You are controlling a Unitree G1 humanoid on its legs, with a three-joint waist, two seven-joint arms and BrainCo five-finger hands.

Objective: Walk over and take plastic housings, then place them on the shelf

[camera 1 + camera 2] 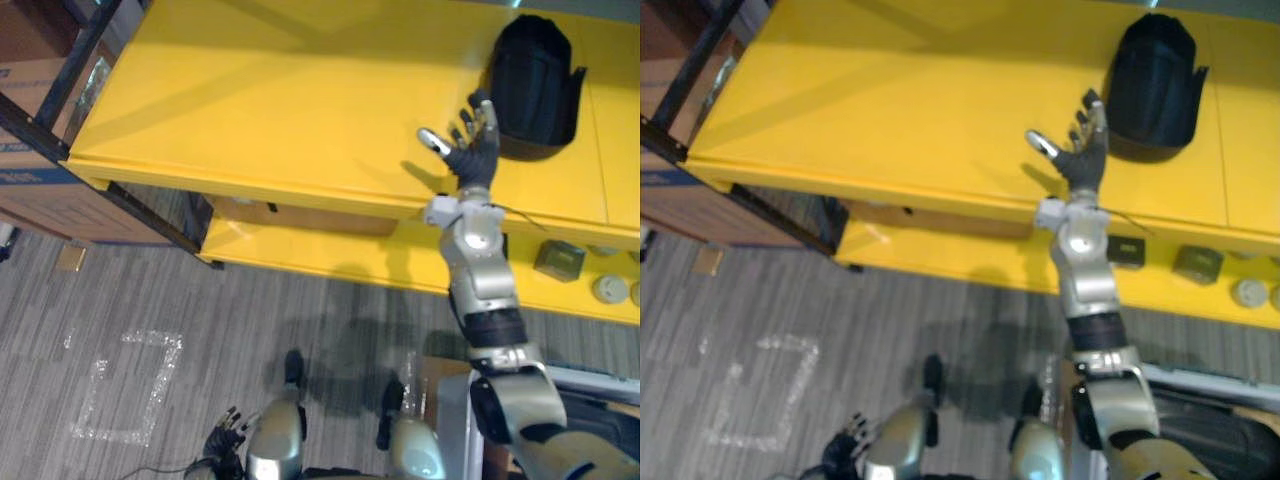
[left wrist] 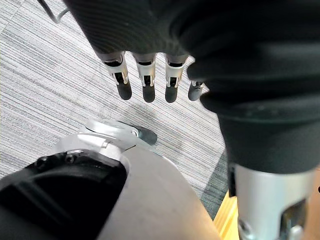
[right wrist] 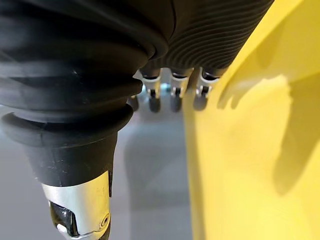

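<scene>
The black housing rests on the top board of the yellow shelf; a stray arm sweep could shove it off the shelf's back. The right hand hovers above the shelf's front edge, fingers spread and empty, tips close beside the housing. The left hand hangs relaxed and empty, low before the shelf.

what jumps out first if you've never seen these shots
A bright yellow shelf spans the top of the head views, with a black ribbed plastic housing on its upper board at the far right. The right hand, fingers spread, hovers just left of that housing.
</scene>
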